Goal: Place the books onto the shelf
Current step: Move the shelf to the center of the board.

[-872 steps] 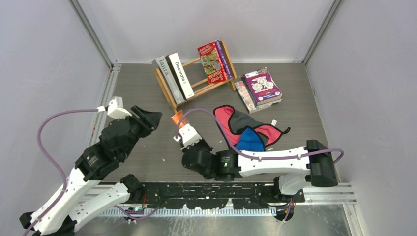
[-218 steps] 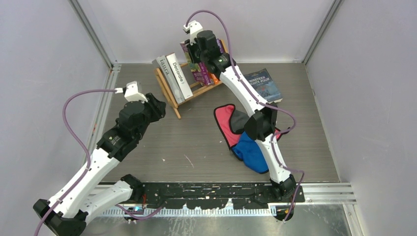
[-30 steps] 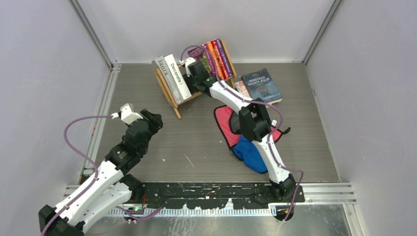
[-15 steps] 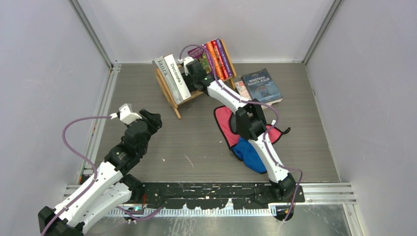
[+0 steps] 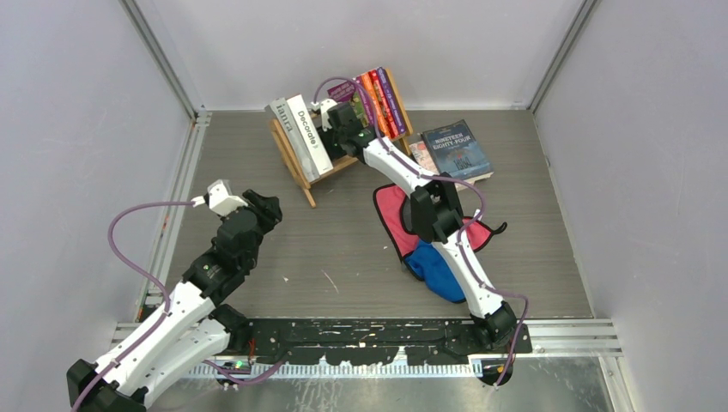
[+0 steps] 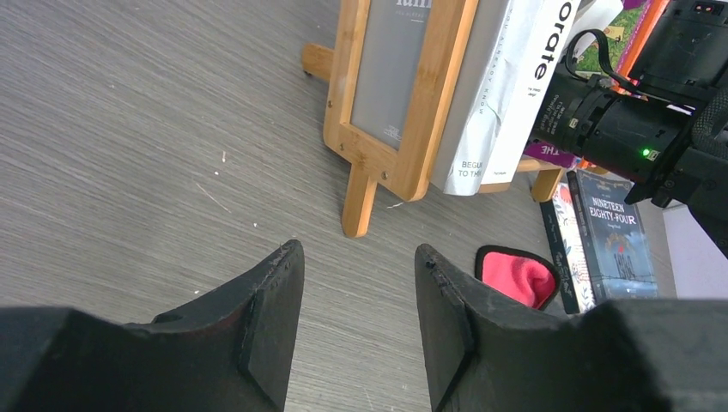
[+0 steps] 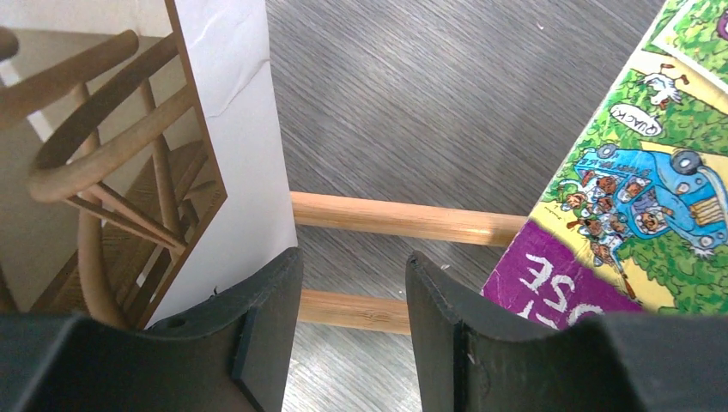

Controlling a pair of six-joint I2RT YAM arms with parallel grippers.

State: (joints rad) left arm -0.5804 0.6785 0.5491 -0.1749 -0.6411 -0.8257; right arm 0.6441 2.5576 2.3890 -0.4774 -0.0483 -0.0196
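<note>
The light-wood shelf (image 5: 302,176) stands at the back. The grey book (image 5: 284,122) and the white "Decorate" book (image 5: 309,134) lean at its left end. Purple and orange books (image 5: 379,96) lean at its right end. My right gripper (image 5: 336,130) hangs open and empty in the gap between them, over the slats (image 7: 403,220). The "Decorate" cover (image 7: 112,163) is to its left and a purple comic book (image 7: 618,197) to its right. A dark "Nineteen Eighty-Four" book (image 5: 459,150) lies on the table over a floral book (image 5: 420,154). My left gripper (image 5: 268,207) is open and empty, short of the shelf.
Pink (image 5: 393,216), grey (image 5: 417,211) and blue (image 5: 439,268) cloth pieces lie in a heap under the right arm's elbow. Side walls close in on the table at left, right and back. In the left wrist view the shelf's end frame (image 6: 399,112) stands just ahead.
The right arm has reached back and its gripper is now in the shelf gap. The left arm has hardly moved.
</note>
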